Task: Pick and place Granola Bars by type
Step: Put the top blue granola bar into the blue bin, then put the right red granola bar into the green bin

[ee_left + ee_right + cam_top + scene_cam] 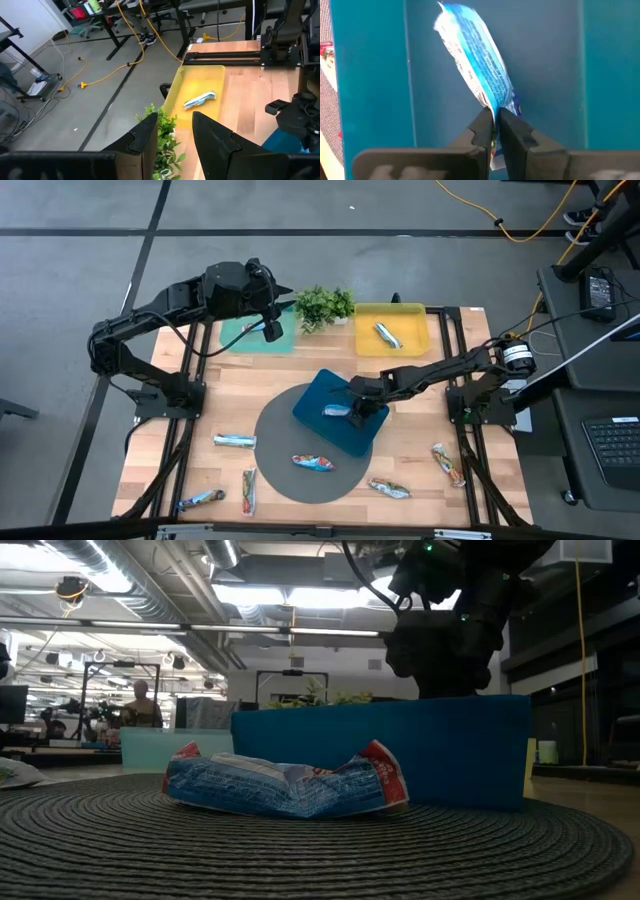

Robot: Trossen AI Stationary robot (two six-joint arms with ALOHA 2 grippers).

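Observation:
Over the blue tray (318, 398), my right gripper (357, 410) (495, 120) is shut on a blue-printed granola bar (336, 411) (475, 60). My left gripper (271, 332) (175, 132) is open above the teal tray (240, 335) and holds nothing. One blue bar (388, 335) (200, 100) lies in the yellow tray (415, 315). A red-blue bar (312, 463) (285, 785) lies flat on the round grey mat (275, 430). Several more bars lie on the wood, among them three (234, 441), (388, 489), (448, 465). My right gripper pinches the blue bar between its two fingers at one crimped end (496, 102). The fingers come from above, slanting in from the table's right side. The rest of the bar reaches away from the fingers over the blue tray's floor. Whether it is lifted clear, I cannot tell.
A small green plant (323, 305) stands between the teal and yellow trays, close beside my left gripper. Two further bars (249, 490), (200, 500) lie near the table's near left corner. The blue tray partly overlaps the mat. Cables run on the floor beyond the table.

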